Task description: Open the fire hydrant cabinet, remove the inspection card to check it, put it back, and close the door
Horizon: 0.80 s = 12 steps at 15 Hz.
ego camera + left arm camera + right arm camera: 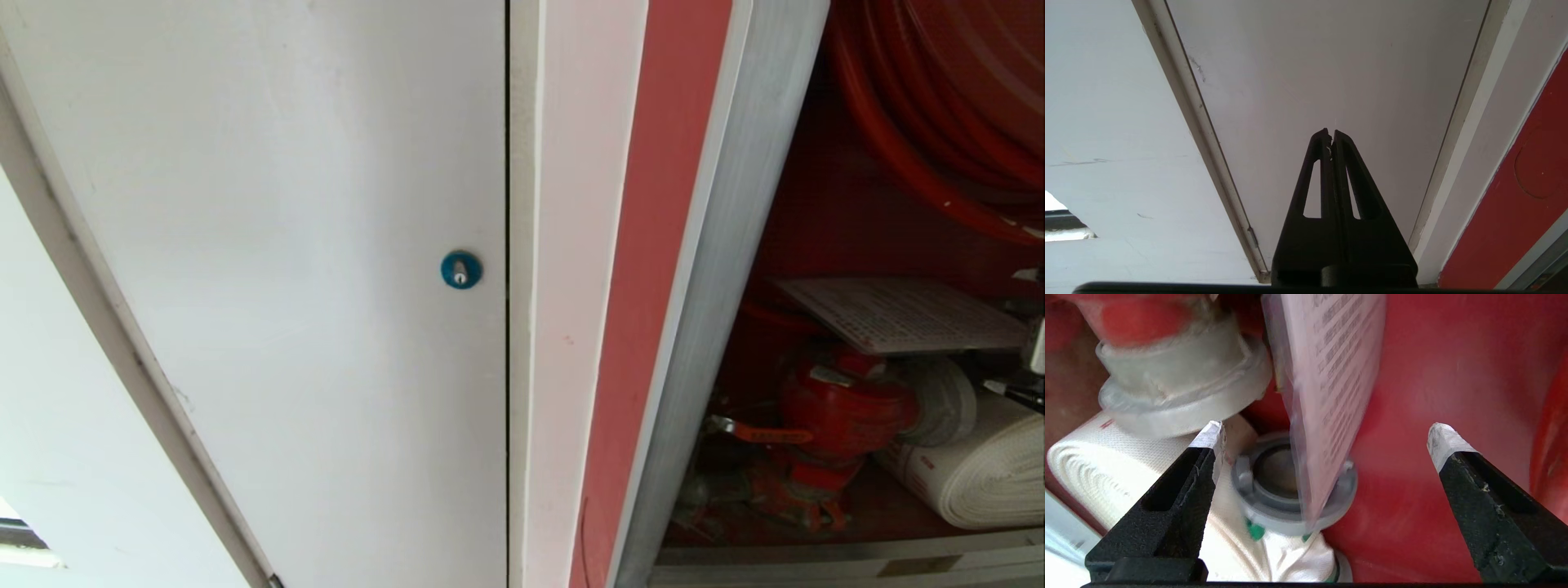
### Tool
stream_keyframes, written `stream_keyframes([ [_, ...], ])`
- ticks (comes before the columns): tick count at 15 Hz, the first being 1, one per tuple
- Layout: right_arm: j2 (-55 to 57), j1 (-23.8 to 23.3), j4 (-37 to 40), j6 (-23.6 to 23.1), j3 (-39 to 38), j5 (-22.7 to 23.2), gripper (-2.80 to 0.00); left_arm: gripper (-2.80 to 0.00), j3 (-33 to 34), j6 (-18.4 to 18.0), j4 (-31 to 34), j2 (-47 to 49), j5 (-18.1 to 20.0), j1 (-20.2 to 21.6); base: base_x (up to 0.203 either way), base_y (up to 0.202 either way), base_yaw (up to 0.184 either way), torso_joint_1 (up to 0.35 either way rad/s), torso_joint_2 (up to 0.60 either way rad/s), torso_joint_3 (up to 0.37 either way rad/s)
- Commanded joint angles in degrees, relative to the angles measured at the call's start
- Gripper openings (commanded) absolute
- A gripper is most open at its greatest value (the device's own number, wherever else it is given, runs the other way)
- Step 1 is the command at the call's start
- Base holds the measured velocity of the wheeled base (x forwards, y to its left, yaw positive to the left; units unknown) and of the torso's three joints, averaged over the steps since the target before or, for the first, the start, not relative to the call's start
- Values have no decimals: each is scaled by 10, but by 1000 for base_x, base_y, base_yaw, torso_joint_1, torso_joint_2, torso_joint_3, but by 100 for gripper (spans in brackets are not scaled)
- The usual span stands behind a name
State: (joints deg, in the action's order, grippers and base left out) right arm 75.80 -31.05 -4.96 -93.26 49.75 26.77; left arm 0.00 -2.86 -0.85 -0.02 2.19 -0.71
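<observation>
Pale inspection card [1327, 400] between wide-spread right gripper [1327, 437] jaws, untouched, left gripper [1331, 134] jaws closed

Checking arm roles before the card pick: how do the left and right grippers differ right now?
The left gripper is shut and empty, facing the plain white panel; the right gripper is wide open inside the red cabinet, its fingers either side of the inspection card. Both have black fingers.
</observation>
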Motion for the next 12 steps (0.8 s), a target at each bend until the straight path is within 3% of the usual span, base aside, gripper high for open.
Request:
stream_keyframes([
  [1, 5, 9, 0, -4, 2, -6, 0, -280, 7, 0, 0, 0, 0, 0, 0, 0, 0, 0, 0, 0],
  [12, 16, 48, -6, 16, 11, -35, 0, -280, 7, 0, -1, 0, 0, 0, 0, 0, 0, 0, 0, 0],
])
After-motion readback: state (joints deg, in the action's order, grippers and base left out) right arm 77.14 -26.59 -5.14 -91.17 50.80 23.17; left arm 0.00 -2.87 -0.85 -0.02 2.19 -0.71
